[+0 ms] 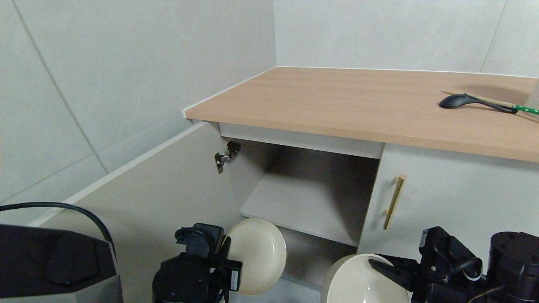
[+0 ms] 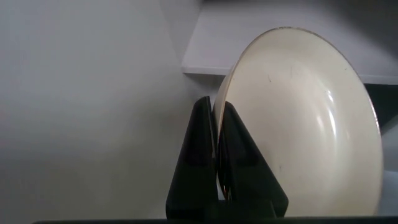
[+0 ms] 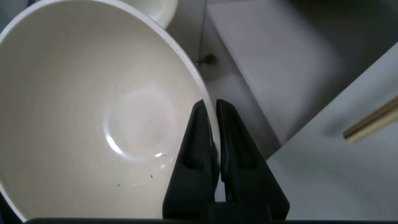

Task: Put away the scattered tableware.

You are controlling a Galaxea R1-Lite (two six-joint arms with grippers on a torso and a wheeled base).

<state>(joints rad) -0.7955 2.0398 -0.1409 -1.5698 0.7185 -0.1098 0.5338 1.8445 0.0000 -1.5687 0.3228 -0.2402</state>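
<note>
- Before the open cupboard, the left claw pinches a plate by its rim; the plate stands on edge near the shelf's front edge.
- Beside the shut door, the right claw grips a bowl by its rim.
- Spoon and chopsticks lie at the worktop's right end.

Cream plate, cream bowl. Black spoon at two o'clock; tan chopstick, green white-dotted tip. Wood-grain countertop; brass handle.
</note>
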